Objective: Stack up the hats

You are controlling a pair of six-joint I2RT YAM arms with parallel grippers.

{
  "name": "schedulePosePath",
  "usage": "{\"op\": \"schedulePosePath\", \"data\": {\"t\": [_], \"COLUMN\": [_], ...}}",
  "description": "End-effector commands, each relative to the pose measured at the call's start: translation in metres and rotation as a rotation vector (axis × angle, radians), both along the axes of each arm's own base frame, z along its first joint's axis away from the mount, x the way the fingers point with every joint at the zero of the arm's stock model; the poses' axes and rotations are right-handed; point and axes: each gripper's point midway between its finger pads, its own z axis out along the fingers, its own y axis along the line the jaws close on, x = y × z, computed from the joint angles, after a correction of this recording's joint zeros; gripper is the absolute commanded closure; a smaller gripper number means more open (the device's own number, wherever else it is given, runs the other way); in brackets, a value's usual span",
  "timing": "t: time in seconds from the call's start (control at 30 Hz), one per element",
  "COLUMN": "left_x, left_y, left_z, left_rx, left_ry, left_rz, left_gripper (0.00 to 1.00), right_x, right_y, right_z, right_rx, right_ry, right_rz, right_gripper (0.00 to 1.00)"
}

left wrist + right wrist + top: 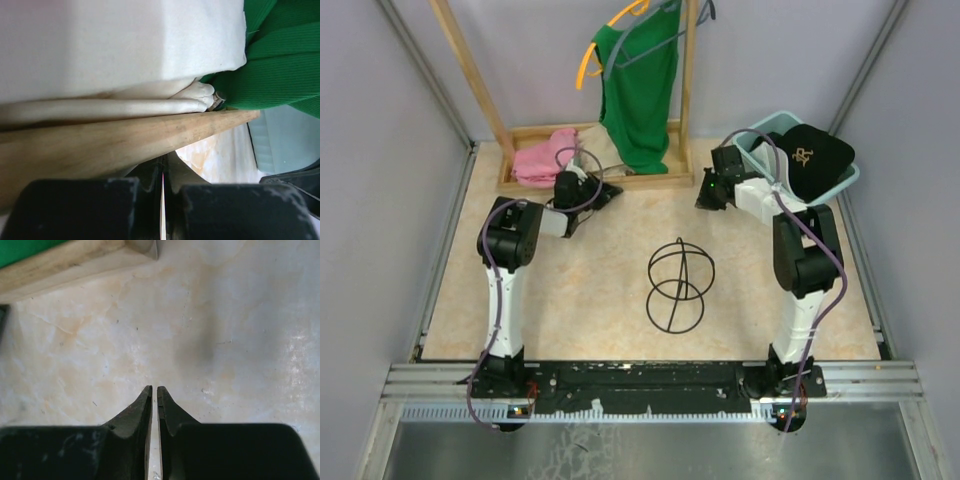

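Observation:
A black hat with a gold emblem (pixel 810 155) lies in a light blue bin (pixel 847 184) at the back right. No other hat shows plainly. My left gripper (pixel 612 190) is shut and empty, its tips (pixel 164 162) right against the wooden rack base (pixel 100 145). Just past that bar the left wrist view shows white fabric (pixel 115 45); I cannot tell whether it is a hat. My right gripper (pixel 703 200) is shut and empty, just above the bare table in its wrist view (pixel 154 389), left of the bin.
A wooden rack (pixel 470 70) stands at the back with a green shirt (pixel 640 90) on an orange hanger (pixel 588 60) and a pink cloth (pixel 542 160) on its base. A black wire stand (pixel 678 285) sits mid-table. The rack base corner (pixel 75 262) lies ahead of the right gripper.

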Motion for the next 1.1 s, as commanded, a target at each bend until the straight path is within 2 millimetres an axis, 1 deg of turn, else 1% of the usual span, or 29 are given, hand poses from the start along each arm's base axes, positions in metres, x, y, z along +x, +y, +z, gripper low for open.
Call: {"op": "schedulePosePath", "data": {"t": [0.0, 0.07, 0.13, 0.3, 0.37, 0.47, 0.63, 0.7, 0.77, 0.8, 0.93, 1.0, 1.07], "left_x": [0.023, 0.018, 0.01, -0.007, -0.008, -0.002, 0.018, 0.024, 0.029, 0.032, 0.04, 0.038, 0.031], "left_y": [0.023, 0.039, 0.06, 0.11, 0.126, 0.145, 0.161, 0.168, 0.175, 0.177, 0.187, 0.185, 0.179], "left_z": [0.038, 0.038, 0.037, 0.032, 0.027, 0.021, 0.023, 0.027, 0.03, 0.032, 0.038, 0.049, 0.068], "left_rx": [-0.01, 0.03, 0.075, 0.163, 0.185, 0.191, 0.224, 0.226, 0.227, 0.228, 0.227, 0.219, 0.215], "left_ry": [-0.106, -0.092, -0.077, -0.04, -0.025, -0.027, -0.066, -0.081, -0.095, -0.103, -0.126, -0.146, -0.181], "left_rz": [0.016, 0.031, 0.065, 0.148, 0.165, 0.178, 0.173, 0.189, 0.202, 0.206, 0.214, 0.204, 0.19], "left_gripper": [1.0, 1.0, 1.0, 1.0, 1.0, 1.0, 1.0, 1.0, 1.0, 1.0, 1.0, 1.0, 1.0], "right_x": [-0.001, -0.002, -0.004, -0.005, -0.006, -0.011, -0.023, -0.026, -0.026, -0.028, -0.028, -0.028, -0.027], "right_y": [0.007, 0.005, 0.002, -0.009, -0.013, -0.017, -0.032, -0.039, -0.044, -0.047, -0.053, -0.055, -0.062], "right_z": [0.029, 0.033, 0.038, 0.058, 0.067, 0.079, 0.084, 0.087, 0.084, 0.096, 0.106, 0.112, 0.125], "right_rx": [0.044, 0.04, 0.036, 0.03, 0.033, 0.025, -0.041, -0.049, -0.039, -0.034, -0.048, -0.064, -0.079], "right_ry": [-0.081, -0.089, -0.094, -0.131, -0.146, -0.165, -0.135, -0.141, -0.135, -0.161, -0.182, -0.204, -0.237], "right_rz": [0.035, 0.041, 0.041, 0.032, 0.032, 0.036, 0.024, 0.013, 0.002, -0.008, -0.003, 0.004, -0.011], "right_gripper": [0.9, 0.9, 0.9, 0.9, 0.9, 0.88, 0.88, 0.87, 0.87, 0.87, 0.87, 0.81, 0.74]}}
